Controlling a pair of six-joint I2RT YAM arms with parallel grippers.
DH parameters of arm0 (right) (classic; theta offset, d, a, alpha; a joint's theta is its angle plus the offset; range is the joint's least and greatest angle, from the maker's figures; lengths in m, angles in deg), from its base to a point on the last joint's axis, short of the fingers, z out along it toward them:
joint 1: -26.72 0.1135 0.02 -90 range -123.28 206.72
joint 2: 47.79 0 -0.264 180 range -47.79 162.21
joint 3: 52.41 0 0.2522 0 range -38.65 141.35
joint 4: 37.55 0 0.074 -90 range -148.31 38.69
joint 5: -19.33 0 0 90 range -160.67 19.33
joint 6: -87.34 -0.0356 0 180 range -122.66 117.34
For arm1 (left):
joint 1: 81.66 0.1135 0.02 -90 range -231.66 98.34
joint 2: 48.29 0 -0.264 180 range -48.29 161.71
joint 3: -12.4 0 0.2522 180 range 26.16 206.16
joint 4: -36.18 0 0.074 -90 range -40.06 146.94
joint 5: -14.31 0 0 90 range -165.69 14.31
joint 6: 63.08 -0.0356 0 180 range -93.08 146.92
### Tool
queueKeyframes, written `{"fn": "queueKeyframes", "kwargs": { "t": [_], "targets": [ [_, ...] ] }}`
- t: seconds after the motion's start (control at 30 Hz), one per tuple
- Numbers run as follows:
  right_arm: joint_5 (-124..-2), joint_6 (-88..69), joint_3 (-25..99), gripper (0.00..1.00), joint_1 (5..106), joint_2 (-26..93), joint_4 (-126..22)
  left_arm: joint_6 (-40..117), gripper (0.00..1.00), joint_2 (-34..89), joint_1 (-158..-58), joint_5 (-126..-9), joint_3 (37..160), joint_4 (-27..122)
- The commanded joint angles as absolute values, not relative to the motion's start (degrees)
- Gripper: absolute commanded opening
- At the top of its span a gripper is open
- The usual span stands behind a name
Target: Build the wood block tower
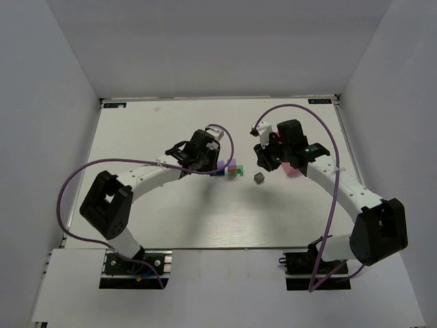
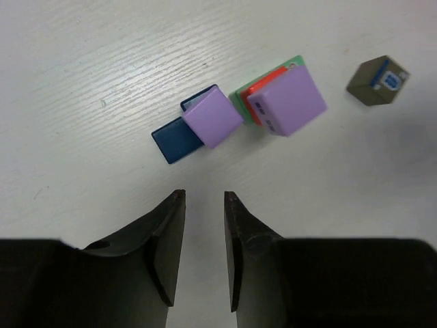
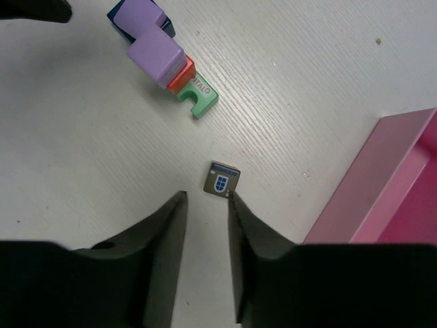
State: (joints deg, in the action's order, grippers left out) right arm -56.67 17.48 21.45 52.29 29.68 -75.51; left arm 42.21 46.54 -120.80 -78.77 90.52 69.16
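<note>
The wood block tower [image 1: 232,167] is a small cluster at mid-table. In the left wrist view a purple block [image 2: 213,117] lies across two blue blocks [image 2: 176,140]. Beside it another purple block [image 2: 287,101] tops a red-orange one and a green one [image 3: 198,99]. A dark grey block [image 2: 377,80] with a blue shield print lies apart to the right [image 3: 222,179]. My left gripper [image 2: 205,195] hovers just short of the blue blocks, jaws slightly apart and empty. My right gripper [image 3: 206,195] is open, its right fingertip close to the dark grey block's corner.
A pink tray [image 3: 382,184] stands right of the dark grey block, under my right arm [image 1: 292,169]. White walls enclose the table on three sides.
</note>
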Motion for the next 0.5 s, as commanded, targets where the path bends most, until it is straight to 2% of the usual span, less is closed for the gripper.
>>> {"fn": "queueKeyframes", "kwargs": {
  "t": [0.0,0.13,0.17,0.2,0.33,0.47],
  "targets": [
    [-55.12,18.34,21.56,0.4,52.12,31.48,-75.65,37.56,0.41,36.89,-121.04,-75.69,89.54,70.06],
    [-54.76,19.4,22.52,0.63,52.12,34.03,-77.14,32.46,0.6,30.56,-121.04,-73.94,88.22,70.59],
    [-55.38,19.57,22.52,0.78,52.12,34.74,-77.41,32.45,0.7,29.42,-121.04,-73.94,87.34,70.59],
    [-56.16,19.66,22.87,0.9,52.21,35.26,-77.41,30.89,0.74,28.36,-121.04,-73.94,86.81,70.07],
    [-57.05,20.45,22.88,0.9,52.04,36.5,-77.41,29.29,0.88,23.79,-120.42,-75.51,82.86,68.66],
    [-57.83,21.07,22.53,0.9,51.95,37.81,-77.06,28.06,0.91,20.36,-120.42,-77.36,81.27,67.44]
  ]
}}
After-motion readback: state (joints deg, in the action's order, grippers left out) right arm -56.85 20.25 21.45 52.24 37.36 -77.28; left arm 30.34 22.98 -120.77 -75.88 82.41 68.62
